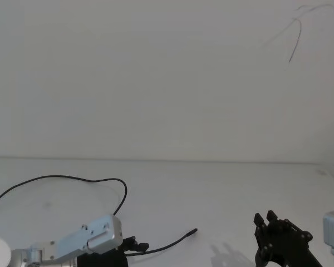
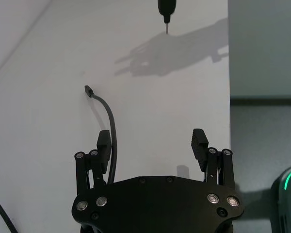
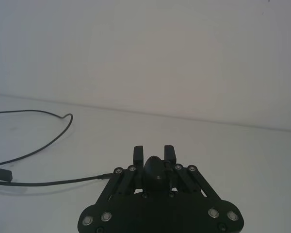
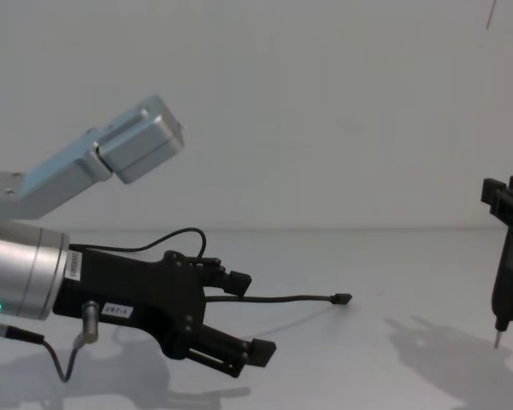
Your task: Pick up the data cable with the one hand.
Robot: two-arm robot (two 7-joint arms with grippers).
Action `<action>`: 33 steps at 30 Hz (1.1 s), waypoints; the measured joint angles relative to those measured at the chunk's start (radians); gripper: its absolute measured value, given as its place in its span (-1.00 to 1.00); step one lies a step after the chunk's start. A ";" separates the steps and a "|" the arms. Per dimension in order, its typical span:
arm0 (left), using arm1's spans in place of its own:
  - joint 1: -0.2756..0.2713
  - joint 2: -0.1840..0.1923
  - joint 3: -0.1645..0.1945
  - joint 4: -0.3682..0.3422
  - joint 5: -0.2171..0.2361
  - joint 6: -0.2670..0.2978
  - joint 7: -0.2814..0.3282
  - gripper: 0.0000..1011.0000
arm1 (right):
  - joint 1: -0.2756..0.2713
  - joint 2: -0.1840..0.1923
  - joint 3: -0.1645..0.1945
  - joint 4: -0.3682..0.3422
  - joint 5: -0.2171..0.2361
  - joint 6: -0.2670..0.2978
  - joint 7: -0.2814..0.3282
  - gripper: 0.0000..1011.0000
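Chest view, nearest first: fat brushed-silver cylinder [image 4: 21, 273] with a green light ring, joined to the matte black left gripper [image 4: 250, 314], angular, two-fingered, a small white label on its side. Spread wide, clamping nothing. Inside that gap, close under the upper finger, the data cable [image 4: 299, 299]: thin, round, smooth and black, ending just past the fingertips in a small black plug [image 4: 343, 298] lying on the white matte tabletop [image 4: 368, 367]. Touching the finger or not: cannot tell.

Left wrist view: ribbed black pads [image 2: 200, 141] far apart, cable hugging the inner face of one finger, then curving on to the plug beyond the tips.

Farther across the table, well apart from the plug: right gripper [image 3: 154, 153], black, pinched narrow on a slender pen-like tool [image 4: 506, 273] with a fine metal point, held upright, point down near the tabletop.

Head view, farthest: rest of the cable sweeping back behind the left arm in one broad loop, toward a plain pale wall [image 1: 156, 83].
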 joint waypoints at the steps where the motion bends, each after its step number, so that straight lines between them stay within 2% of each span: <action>1: -0.005 -0.001 0.003 0.005 0.002 0.001 -0.004 0.98 | 0.000 0.000 0.000 0.000 0.000 0.000 0.000 -0.50; 9: -0.037 -0.015 0.019 0.039 0.014 0.014 -0.009 0.98 | 0.000 0.000 0.000 0.000 0.000 0.000 0.000 -0.50; 24: -0.055 -0.039 0.011 0.055 0.019 0.052 0.067 0.98 | 0.000 0.000 0.000 0.000 0.000 0.000 0.000 -0.50; 33: -0.069 -0.046 0.033 0.063 0.021 0.074 0.053 0.94 | 0.000 0.000 0.000 0.000 0.000 0.000 0.000 -0.50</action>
